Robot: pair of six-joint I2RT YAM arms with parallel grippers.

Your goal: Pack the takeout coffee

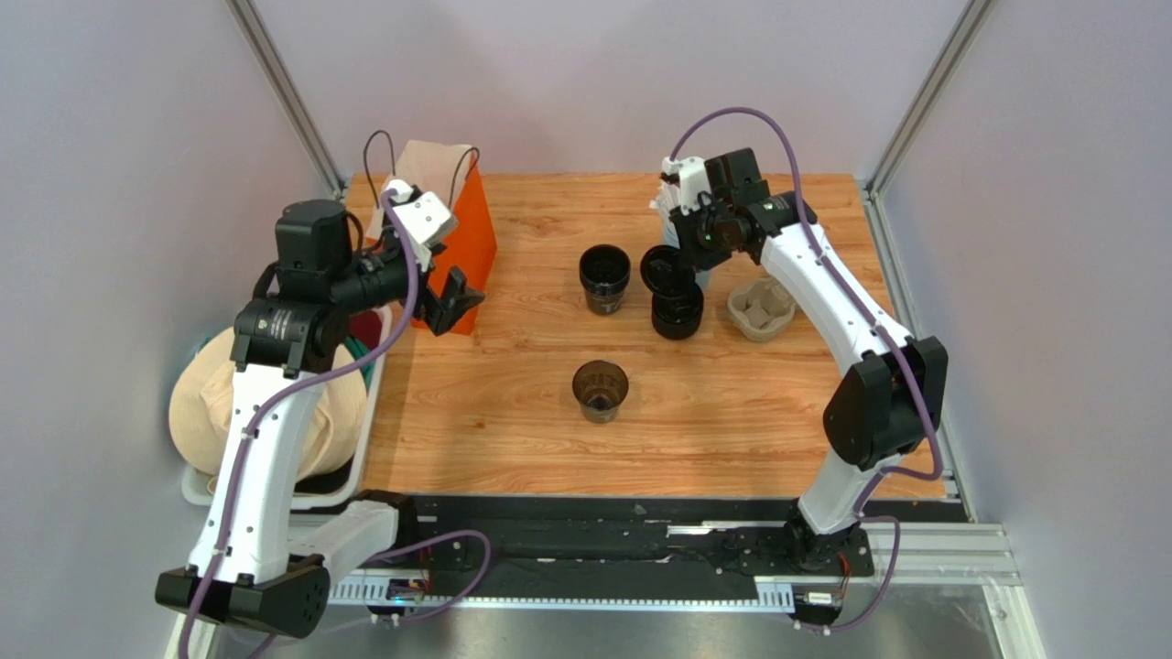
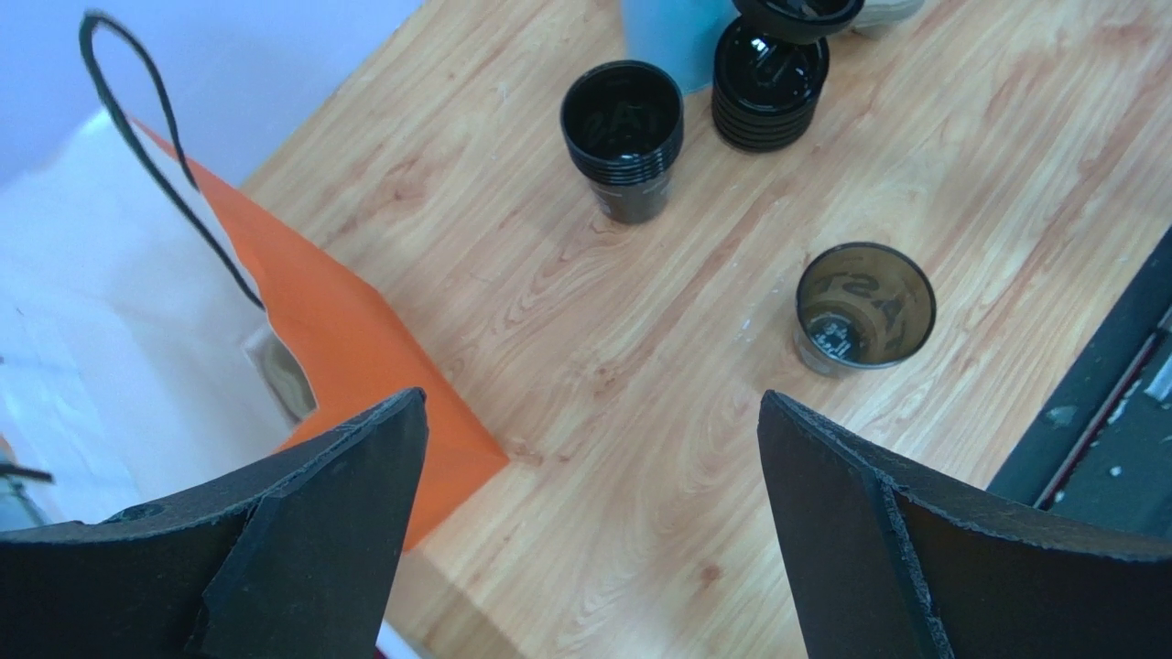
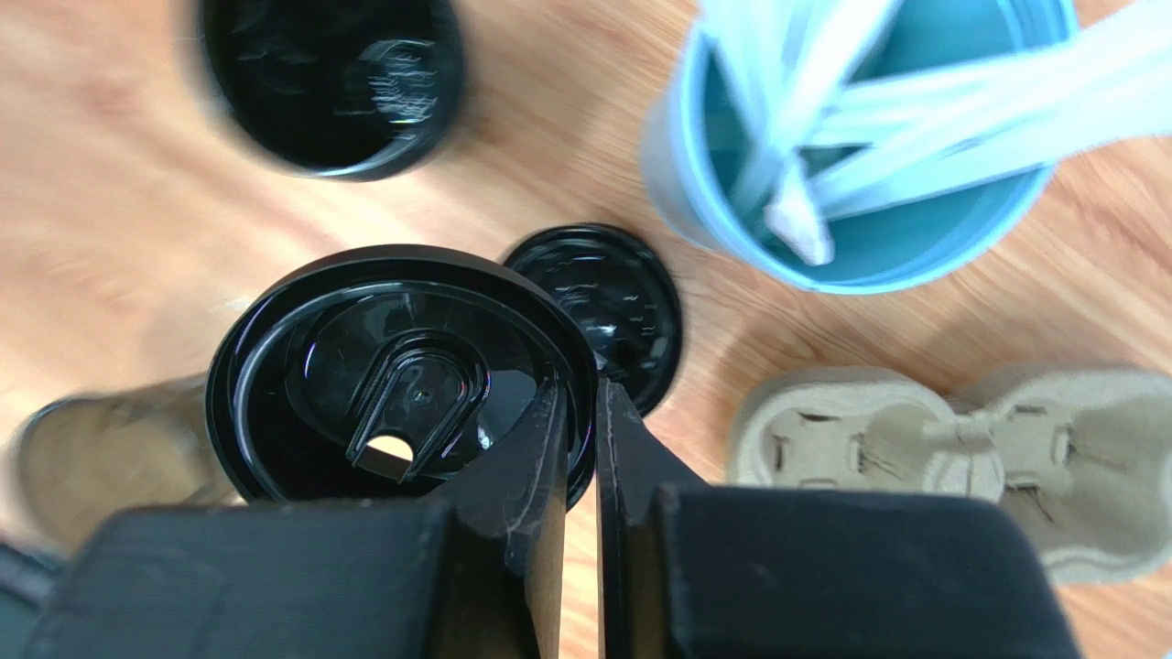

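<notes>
Right wrist view alone reveals the right jaws pinching a black lid (image 3: 317, 360) by its rim; left jaws gape wide.

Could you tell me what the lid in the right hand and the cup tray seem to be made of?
The lid looks like thin glossy black plastic: sharp highlights, moulded sip tab. The cup tray is probably matte grey-brown moulded paper pulp: dull, fibrous surface with soft edges.

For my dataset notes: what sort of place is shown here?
Most likely a robot lab cell staged as a coffee counter: plain grey walls enclose a wood-grain table holding an orange paper bag and a cardboard cup tray.
</notes>
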